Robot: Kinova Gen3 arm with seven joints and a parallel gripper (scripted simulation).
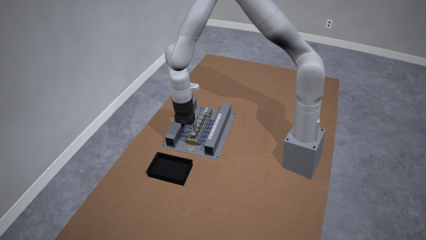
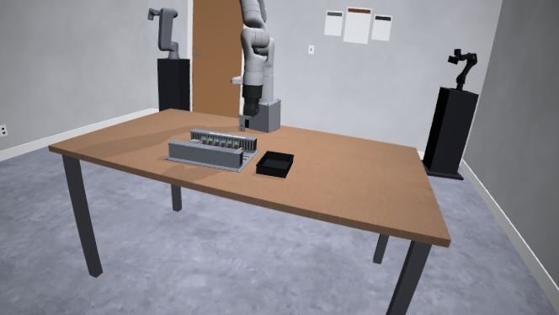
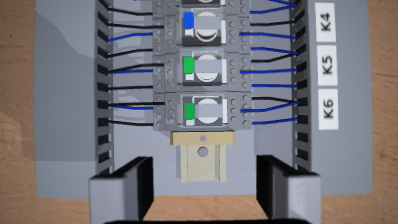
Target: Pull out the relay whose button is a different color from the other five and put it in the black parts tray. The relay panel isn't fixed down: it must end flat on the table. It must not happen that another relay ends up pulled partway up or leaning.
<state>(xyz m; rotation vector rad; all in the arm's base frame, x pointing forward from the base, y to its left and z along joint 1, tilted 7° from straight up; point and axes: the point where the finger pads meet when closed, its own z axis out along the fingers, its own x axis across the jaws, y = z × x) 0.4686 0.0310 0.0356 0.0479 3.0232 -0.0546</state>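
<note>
Relay with the blue button (image 3: 206,29) (image 2: 222,143) is located in its socket on the panel (image 3: 137,145) (image 1: 200,154) (image 2: 247,161), beside label K4 (image 3: 325,22). In the wrist view it is placed near 12 o'clock from the gripper (image 3: 205,182) (image 1: 187,126) (image 2: 244,123), whose fingers are spread wide with nothing held between them. The panel is seen lying flat on the table (image 1: 240,192) (image 2: 337,181) (image 3: 385,100); the black parts tray (image 1: 165,178) (image 2: 271,170) is set at about 7 o'clock from it, top view.

Handling, judged: light weight and a stiff body are expected, with a smooth, see-through case that may be slippery and could be cracked by a hard squeeze. Firm resistance from the socket is to be allowed for.

Hold: the case is best gripped low on its 9 and 3 o'clock sides, the button being left unpressed (it is mounted toward 9 o'clock). Little room is offered at 6 o'clock, where the green-buttoned relay (image 3: 205,70) is seated close by. A straight, slow pull is advised, since the unfixed panel could be lifted or tilted along with the relay.
</note>
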